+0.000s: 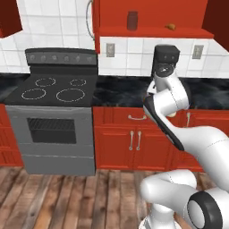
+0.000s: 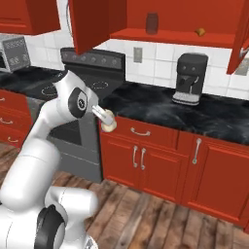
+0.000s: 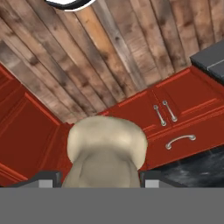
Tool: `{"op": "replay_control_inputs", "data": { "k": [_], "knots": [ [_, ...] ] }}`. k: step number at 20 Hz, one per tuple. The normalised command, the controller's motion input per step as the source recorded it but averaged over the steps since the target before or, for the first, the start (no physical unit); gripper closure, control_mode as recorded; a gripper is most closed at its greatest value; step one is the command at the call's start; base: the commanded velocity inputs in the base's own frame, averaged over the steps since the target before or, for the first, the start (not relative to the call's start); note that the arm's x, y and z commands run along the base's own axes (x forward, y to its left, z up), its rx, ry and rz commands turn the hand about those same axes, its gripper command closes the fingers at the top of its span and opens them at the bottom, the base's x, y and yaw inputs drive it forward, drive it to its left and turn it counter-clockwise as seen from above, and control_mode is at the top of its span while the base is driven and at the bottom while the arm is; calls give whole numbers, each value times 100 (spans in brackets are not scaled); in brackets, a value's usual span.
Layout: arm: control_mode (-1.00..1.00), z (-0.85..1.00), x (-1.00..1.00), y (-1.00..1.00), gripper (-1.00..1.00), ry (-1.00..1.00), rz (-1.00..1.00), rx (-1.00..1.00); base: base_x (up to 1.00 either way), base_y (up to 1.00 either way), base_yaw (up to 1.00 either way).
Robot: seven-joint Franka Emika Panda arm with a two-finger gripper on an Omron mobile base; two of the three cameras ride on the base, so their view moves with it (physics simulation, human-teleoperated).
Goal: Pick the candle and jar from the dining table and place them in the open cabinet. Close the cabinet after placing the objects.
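Candle (image 3: 106, 151), cream, bulbous, smooth.

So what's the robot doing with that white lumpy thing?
The robot's gripper is holding the little cream candle between its fingers, down low in front of the red lower cupboards. Up above, the red cabinet is open, and the dark jar already stands on its shelf, with a small brown thing farther along. The candle isn't on the shelf yet, and the doors are not closed.

One candle (image 3: 105, 151), one jar (image 1: 132, 20) – one stove (image 1: 53, 89)
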Motion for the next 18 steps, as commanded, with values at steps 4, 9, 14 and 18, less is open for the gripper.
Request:
{"op": "replay_control_inputs", "data": {
  "k": [4,9,14,18],
  "knots": [
    [100,0,0,0,100,0,0,0,95,7,-17],
    [100,0,0,0,100,0,0,0,83,12,-18],
    [100,0,0,0,100,0,0,0,74,11,-19],
    [100,0,0,0,100,0,0,0,67,16,-19]
  ]
}}
